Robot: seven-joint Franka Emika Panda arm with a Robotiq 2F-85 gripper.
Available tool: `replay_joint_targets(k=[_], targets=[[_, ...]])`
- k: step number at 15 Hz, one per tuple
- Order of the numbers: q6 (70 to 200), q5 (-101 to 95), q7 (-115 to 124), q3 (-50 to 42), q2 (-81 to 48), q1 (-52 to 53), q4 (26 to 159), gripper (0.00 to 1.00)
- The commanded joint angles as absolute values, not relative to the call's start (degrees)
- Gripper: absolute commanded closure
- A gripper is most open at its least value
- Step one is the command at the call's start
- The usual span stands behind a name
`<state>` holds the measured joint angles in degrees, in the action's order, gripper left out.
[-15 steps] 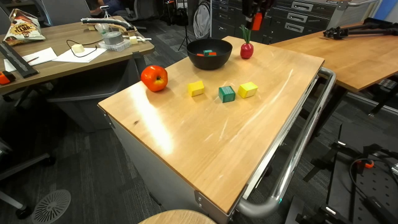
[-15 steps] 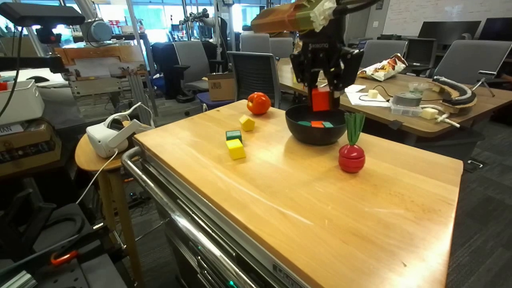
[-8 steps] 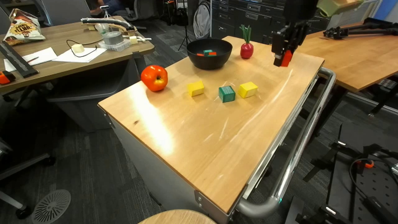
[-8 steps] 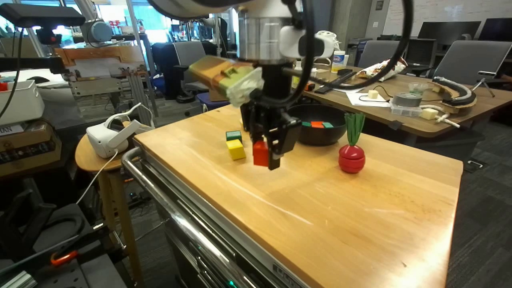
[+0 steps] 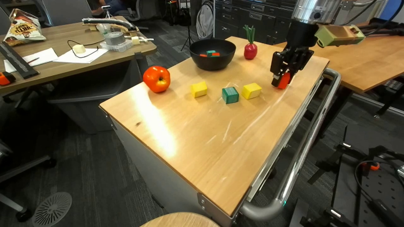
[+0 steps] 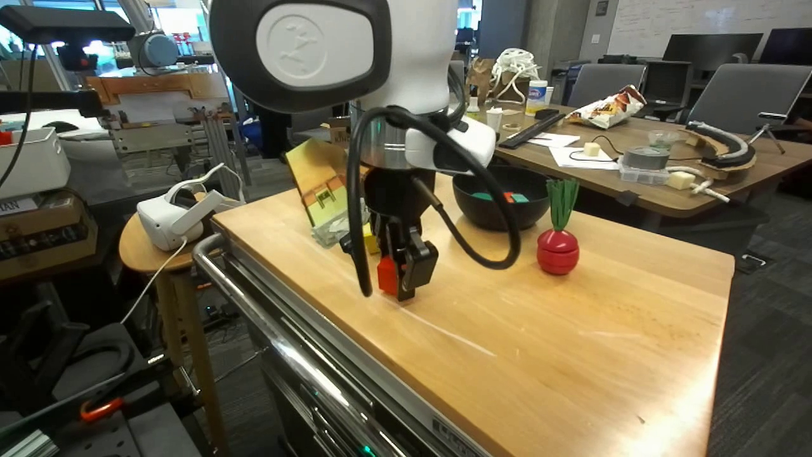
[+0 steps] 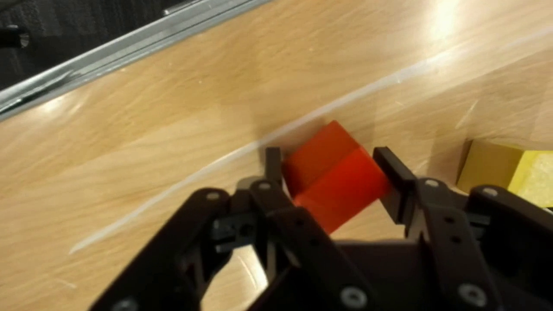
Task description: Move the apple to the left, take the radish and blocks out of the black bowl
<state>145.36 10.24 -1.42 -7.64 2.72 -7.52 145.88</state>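
"Robot hand (image 7: pixel 331 173) and red block (image 7: pixel 341 185) have both moved lower in both exterior views."

"Gripped?"

"Can't tell: in the wrist view the jaws stand partly apart, the block askew between them."

"And the apple (image 5: pixel 157 78)?"

"Left of centre in an exterior view; the black bowl (image 5: pixel 213 65), green and red blocks (image 5: pixel 210 52) inside, sits at upper centre, radish (image 5: pixel 250 51) to its right."

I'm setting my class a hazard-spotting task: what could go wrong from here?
The red block sits askew between the fingers, so it might twist or tip as the jaws part. The nearest yellow block lies close to the gripper; a spreading finger could perhaps nudge it. Other blocks lie below the rim of the black bowl, so the gripper may knock it reaching in.
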Motion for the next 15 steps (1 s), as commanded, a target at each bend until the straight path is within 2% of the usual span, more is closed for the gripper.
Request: replay_joint_targets(k=[1, 3, 8, 15], targets=[[149.79, 13.42, -2.46, -7.16, 4.83, -6.67, 147.35, 0.12], [151.86, 10.55, -0.92, -6.69, 6.88, -6.64, 147.07, 0.00], [155.38, -3.98, 6.14, -4.13, 10.31, -7.87, 140.54, 0.00], [145.85, -6.21, 4.65, -1.77, -2.71, -4.48, 115.35, 0.00]])
